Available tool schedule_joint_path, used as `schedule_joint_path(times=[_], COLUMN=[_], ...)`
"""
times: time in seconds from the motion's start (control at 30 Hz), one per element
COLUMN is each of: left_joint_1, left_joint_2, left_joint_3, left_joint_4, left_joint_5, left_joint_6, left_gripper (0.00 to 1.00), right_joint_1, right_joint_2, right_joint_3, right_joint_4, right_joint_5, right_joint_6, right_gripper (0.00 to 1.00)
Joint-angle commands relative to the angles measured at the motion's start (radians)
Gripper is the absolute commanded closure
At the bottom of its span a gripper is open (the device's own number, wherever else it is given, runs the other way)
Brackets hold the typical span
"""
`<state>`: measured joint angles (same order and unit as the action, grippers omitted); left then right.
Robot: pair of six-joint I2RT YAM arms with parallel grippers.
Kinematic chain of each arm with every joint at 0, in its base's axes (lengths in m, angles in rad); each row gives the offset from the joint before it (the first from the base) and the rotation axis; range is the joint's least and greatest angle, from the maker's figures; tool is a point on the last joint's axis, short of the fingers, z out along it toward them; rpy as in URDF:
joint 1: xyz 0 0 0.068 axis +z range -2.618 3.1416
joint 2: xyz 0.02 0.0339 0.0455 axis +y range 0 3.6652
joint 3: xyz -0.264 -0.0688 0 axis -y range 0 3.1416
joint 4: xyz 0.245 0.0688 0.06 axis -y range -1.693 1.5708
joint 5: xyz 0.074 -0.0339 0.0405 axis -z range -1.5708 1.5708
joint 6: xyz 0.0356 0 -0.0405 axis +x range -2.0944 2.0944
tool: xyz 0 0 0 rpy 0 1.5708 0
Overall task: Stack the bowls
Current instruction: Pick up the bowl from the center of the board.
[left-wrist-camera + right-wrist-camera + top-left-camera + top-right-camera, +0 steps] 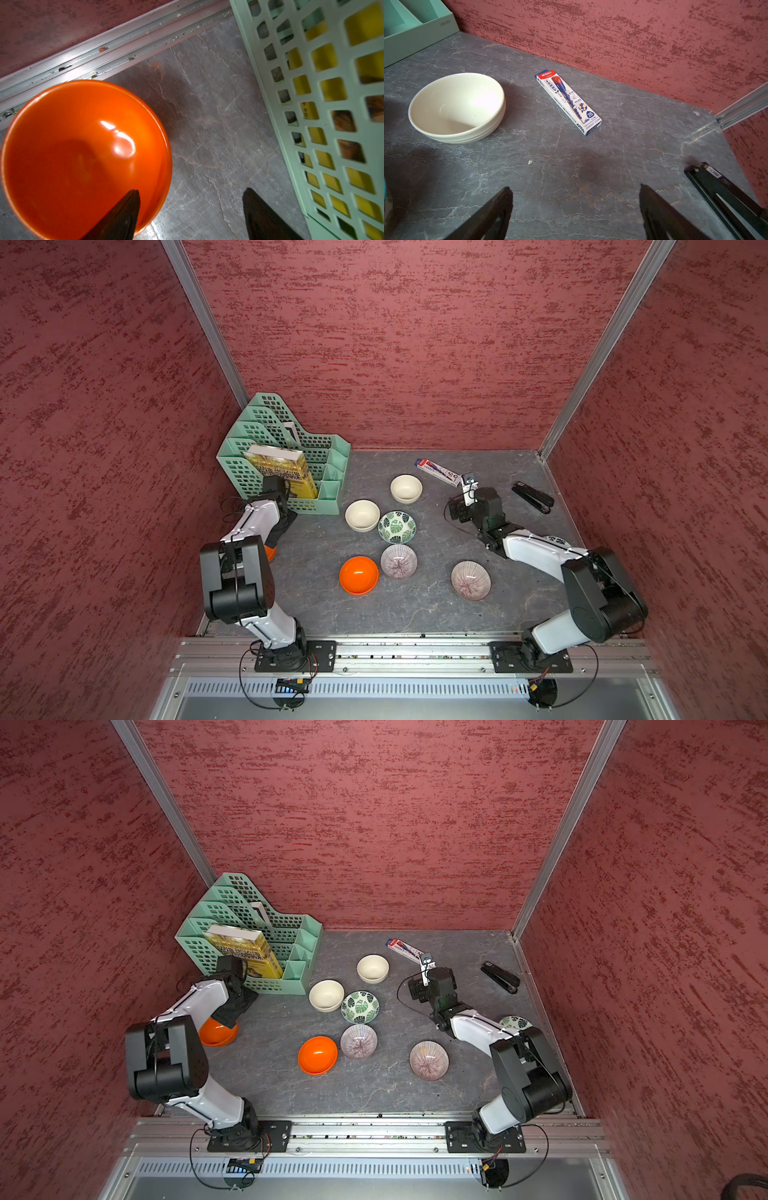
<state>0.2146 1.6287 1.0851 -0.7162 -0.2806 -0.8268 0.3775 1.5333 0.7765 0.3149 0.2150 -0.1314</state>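
Grey, marble-veined tabletop (415,614) floors a booth with red textured walls. An aluminium rail (415,649) along its near edge carries both arm bases.

Nearest the rail, the near orange bowl (359,575) and the right striped bowl (471,580) stand upright and well apart. The middle striped bowl (398,561) sits just beside the near orange bowl, a little farther back.

Close to the left wall, the second orange bowl (218,1032) lies partly under the left arm. In the left wrist view the left gripper (191,196) has its jaws spread. One finger (124,214) is over the inside of this bowl and the other is over bare table outside its rim. Whether either finger touches the bowl cannot be told.

On the right, a leaf bowl (514,1022) peeks out from behind the right arm. The centre leaf bowl (397,527) stands behind the middle striped bowl, with the near cream bowl (362,515) just beside it on the left.

Farther back stands the far cream bowl (406,488), alone. The right gripper (576,189) hangs over bare table with its jaws wide apart and nothing between them. The far cream bowl lies to one side of it and a black stapler (532,497) to the other.

A pencil box (436,470) lies flat near the back wall. In the back left corner a green file organiser (291,439) holds a yellow book (282,468).
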Motion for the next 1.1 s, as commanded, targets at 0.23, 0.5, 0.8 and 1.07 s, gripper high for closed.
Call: schedule_joint_path(times=[0.23,0.5,0.8,1.07], left_joint_1=[0.036,0.037,0.035,0.024], left_joint_2=[0.054,0.07,0.058,0.037], left_joint_3=[-0.011,-0.025,-0.032,-0.033], left_joint_4=[0.045,0.045,0.015,0.015], left_joint_5=[0.058,0.049,0.03,0.05], left_joint_6=[0.017,0.022,0.051,0.113], left_gripper=[0.39,0.5,0.76,1.0], right_joint_1=[0.017,0.018,0.024,0.034], right_joint_2=[-0.071,-0.133,-0.125,-0.166], right_joint_3=[0.037,0.023,-0.009,-0.074], right_joint_4=[-0.025,-0.023,0.004,0.025], right_joint_5=[0.014,0.022,0.033,0.061], right_joint_6=[-0.023,-0.027,-0.005,0.028], right_gripper=[0.09,0.09,0.09,0.09])
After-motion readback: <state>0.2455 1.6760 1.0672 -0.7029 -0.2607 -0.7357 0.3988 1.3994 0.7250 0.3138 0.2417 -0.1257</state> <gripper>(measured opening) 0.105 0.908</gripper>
